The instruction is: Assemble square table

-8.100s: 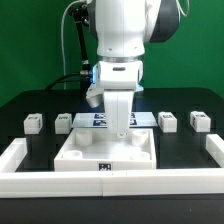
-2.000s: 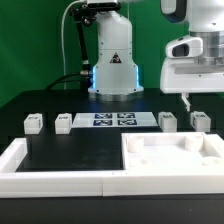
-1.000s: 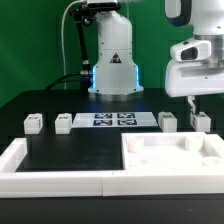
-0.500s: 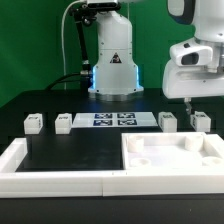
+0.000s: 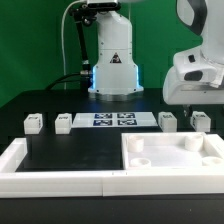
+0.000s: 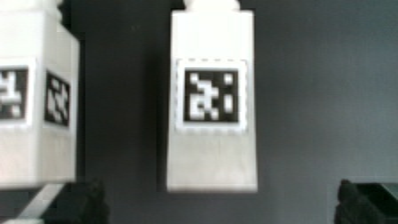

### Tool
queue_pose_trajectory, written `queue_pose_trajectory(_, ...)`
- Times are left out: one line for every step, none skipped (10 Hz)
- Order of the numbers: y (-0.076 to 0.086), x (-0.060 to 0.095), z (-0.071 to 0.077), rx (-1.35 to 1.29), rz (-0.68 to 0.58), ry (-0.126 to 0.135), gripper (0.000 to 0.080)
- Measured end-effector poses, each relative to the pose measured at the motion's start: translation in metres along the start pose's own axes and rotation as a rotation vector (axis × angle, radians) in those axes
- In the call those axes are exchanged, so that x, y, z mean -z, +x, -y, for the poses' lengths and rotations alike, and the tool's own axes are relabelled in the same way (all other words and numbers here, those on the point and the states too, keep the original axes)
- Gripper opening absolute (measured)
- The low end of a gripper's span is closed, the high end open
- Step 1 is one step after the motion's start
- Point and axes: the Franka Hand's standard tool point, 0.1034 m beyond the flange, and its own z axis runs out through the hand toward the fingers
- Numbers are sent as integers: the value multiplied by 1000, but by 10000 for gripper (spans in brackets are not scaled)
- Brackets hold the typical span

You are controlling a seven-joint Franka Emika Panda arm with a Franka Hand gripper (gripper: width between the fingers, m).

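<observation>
While my claw (image 6: 215,204) hangs released, I see a tagged leg (image 6: 214,100) on the desk (image 6: 125,110) below, not gripped.

Black table (image 5: 60,150): slab (image 5: 175,162), apparently 4 legs (image 5: 33,122)

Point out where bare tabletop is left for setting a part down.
Bare black tabletop lies between the long white border wall and the white plastic square slab. Crowded: the exterior view's right, with slab, two small white block legs and the open tool overhead.
</observation>
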Motion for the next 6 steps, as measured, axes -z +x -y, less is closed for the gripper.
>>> queue_pose_trajectory(2, 0, -1, 10, 64, -8, 649)
queue_pose_trajectory(4, -1, -2, 7, 96, -11, 649)
queue_pose_trajectory(1, -3, -4, 6, 159, -23, 649)
queue_pose_trajectory(1, -6, -4, 7, 205, -29, 649)
queue_pose_trajectory(-1, -8, -5, 7, 282, -38, 649)
queue_pose_trajectory(1, -10, -5, 6, 316, -39, 649)
